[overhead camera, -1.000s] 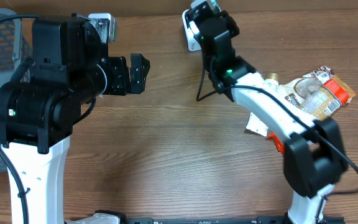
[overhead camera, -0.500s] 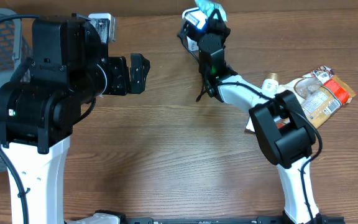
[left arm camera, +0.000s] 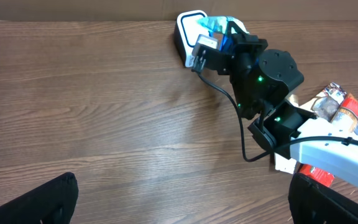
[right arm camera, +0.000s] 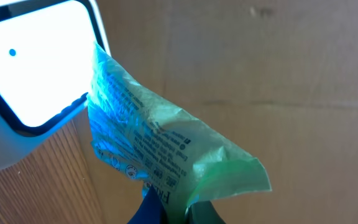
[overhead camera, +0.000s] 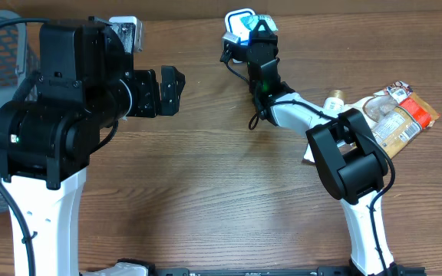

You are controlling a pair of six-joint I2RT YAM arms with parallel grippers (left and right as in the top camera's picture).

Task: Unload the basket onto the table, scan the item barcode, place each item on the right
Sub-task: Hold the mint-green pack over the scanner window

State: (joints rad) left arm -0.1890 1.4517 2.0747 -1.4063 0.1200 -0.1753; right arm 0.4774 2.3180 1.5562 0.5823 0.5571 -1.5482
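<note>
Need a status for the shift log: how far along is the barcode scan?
Done: the green packet is picked up, pinched in the right end effector. In hand: it is held at the edge of the lit scanner window. Left: no frame shows a confirmed read, and the packet is not yet set down. The left end effector hangs open and empty.

Left arm (overhead camera: 52, 130) is seen folded, well to the left of the scanner (overhead camera: 236, 21), with the wrist tilted partway down. Left gripper (overhead camera: 172, 90) is aimed roughly toward the scanner, jaws spread wide, nothing between them. Right arm (overhead camera: 313, 119) is stretched out from the near right, with the forearm angled up to the scanner. Right gripper (overhead camera: 261, 29) is positioned just beside the scanner face, jaws clamped on a green packet (right arm camera: 166, 143).
</note>
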